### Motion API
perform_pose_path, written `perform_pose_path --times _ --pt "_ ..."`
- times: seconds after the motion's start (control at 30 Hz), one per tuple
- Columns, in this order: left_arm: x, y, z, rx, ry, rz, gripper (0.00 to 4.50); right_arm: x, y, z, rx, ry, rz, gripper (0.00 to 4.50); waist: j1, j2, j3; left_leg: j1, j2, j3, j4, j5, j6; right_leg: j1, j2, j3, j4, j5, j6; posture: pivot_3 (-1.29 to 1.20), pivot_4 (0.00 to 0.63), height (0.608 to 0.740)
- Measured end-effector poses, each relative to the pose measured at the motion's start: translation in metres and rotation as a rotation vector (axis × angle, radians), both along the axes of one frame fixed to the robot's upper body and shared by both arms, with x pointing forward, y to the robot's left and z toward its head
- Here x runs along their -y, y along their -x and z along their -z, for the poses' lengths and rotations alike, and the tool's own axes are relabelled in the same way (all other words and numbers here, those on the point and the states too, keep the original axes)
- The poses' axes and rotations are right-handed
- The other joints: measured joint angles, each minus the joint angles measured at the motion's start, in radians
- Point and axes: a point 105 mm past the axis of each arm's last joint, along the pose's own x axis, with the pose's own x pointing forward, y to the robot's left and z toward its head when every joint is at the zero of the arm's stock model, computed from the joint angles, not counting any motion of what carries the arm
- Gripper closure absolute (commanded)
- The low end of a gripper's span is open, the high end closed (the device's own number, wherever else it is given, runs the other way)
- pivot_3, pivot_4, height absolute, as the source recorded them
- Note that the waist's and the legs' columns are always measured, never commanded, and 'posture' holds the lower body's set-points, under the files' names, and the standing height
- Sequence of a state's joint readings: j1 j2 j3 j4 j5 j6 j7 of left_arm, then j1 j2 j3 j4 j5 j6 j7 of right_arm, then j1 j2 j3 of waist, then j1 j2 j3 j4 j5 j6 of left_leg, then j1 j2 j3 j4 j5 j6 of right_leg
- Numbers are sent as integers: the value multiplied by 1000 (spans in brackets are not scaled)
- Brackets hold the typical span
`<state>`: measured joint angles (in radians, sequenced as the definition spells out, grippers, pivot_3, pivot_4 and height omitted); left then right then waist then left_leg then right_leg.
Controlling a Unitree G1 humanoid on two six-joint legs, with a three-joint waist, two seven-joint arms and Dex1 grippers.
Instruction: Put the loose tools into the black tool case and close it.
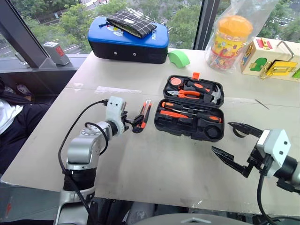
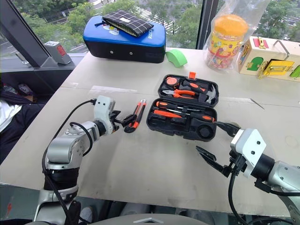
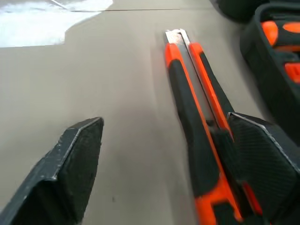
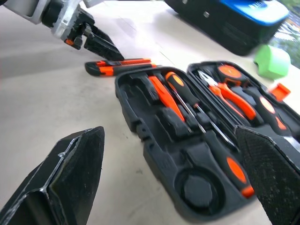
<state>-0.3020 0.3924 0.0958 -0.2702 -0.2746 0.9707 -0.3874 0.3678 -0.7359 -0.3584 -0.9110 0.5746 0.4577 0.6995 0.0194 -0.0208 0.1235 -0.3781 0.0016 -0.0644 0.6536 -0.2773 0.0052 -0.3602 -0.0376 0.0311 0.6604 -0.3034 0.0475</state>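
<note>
Your left gripper (image 1: 132, 123) sits low over the counter (image 1: 154, 164) with its fingers spread apart, at the near end of the utility knife (image 1: 145, 114). In the left wrist view one finger (image 3: 262, 159) lies against the knife's handle (image 3: 197, 140) while the other finger stands clear over bare counter, so the knife is not clamped; it lies flat on the counter.

You find the knife just beside the left edge of the black tool case (image 1: 191, 108), lying roughly along that edge, close to it but apart from it. The case stands open near the middle of the counter, both halves flat, with its orange latch tab (image 1: 195, 75) on the far edge. In the near half you see orange-and-black screwdrivers (image 1: 180, 112) seated in their slots and an empty round recess at the right end. The far half holds the orange-handled pliers (image 1: 188, 93) and the hammer (image 1: 210, 92).

Your right gripper (image 1: 232, 139) hangs above the counter to the right of the case and nearer to you, fingers wide apart and holding nothing, pointed toward the case.

At the far side of the counter sit a blue padded case (image 1: 127, 41) with a checked pouch (image 1: 131, 23) on top, a green block (image 1: 178, 58), a jar with an orange lid (image 1: 229, 41) in a clear bag, and a wooden latch box (image 1: 273, 60).
</note>
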Motion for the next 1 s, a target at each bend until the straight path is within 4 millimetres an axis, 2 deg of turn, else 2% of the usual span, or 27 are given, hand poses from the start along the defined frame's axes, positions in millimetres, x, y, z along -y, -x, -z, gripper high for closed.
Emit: perform_pose_path --times 0.07,0.23,0.27,0.33,0.37,0.47,0.63,0.67,0.73,0.8,0.83,0.9,1.0 --pt "7 2 7 -24 -14 8 75 1 -1 1 -11 0 -5 0 -3 0 0 0 0 0 0 0 0 0 0 0 0 0 0 0 150 740" --pt "19 2 11 -15 -52 6 75 3 -1 3 -30 9 -16 0 -4 2 -1 1 0 0 -1 0 0 0 1 0 0 0 0 0 150 740" --pt "20 2 12 -12 -64 2 568 3 -1 3 -31 11 -19 0 -4 2 -1 1 0 0 -1 0 0 0 1 0 0 0 0 0 150 740" --pt "17 1 13 -5 -85 -18 1077 4 0 3 -33 11 -20 0 -4 2 -1 1 0 1 -1 0 0 0 1 1 0 0 0 0 150 740" --pt "16 0 14 0 -89 -23 1649 4 0 3 -35 11 -20 0 -4 2 -1 1 0 1 -1 0 0 0 0 1 0 0 0 0 150 740" --pt "12 1 15 23 -91 -32 2772 5 1 6 -47 11 -15 0 -4 3 -2 1 0 1 -1 0 0 0 0 1 0 0 0 0 150 740" --pt "9 0 10 74 -11 4 2832 6 3 9 -62 2 3 0 -4 2 -1 0 0 1 -1 0 0 -1 0 0 0 0 0 0 150 740" --pt "11 -2 3 106 19 52 2832 7 4 10 -66 -5 13 0 -3 1 0 -1 0 0 -1 0 0 -1 0 0 0 0 0 0 150 740" --pt "16 -6 -25 196 44 214 2832 11 5 10 -67 -8 36 0 -1 1 1 -1 0 -1 -1 0 0 -1 0 -2 -1 0 0 0 150 740" --pt "33 -3 -60 301 14 468 2832 15 5 8 -58 -5 54 0 -1 2 1 -1 0 1 -1 0 -1 0 1 -4 -2 0 -1 0 150 740" --pt "48 2 -74 337 -20 648 2832 17 6 7 -53 -3 62 0 -2 3 0 0 -1 3 -1 0 0 0 0 -4 -3 0 -1 0 150 740" --pt "68 10 -71 325 -79 892 2832 20 7 5 -37 2 65 0 -6 6 -1 1 -2 5 -2 0 0 1 0 -2 -4 0 0 0 150 740" --pt "82 9 -46 238 -161 1122 2832 24 8 2 -22 19 75 0 -7 5 1 0 -5 5 -2 0 0 0 2 -3 -4 0 0 0 150 740"
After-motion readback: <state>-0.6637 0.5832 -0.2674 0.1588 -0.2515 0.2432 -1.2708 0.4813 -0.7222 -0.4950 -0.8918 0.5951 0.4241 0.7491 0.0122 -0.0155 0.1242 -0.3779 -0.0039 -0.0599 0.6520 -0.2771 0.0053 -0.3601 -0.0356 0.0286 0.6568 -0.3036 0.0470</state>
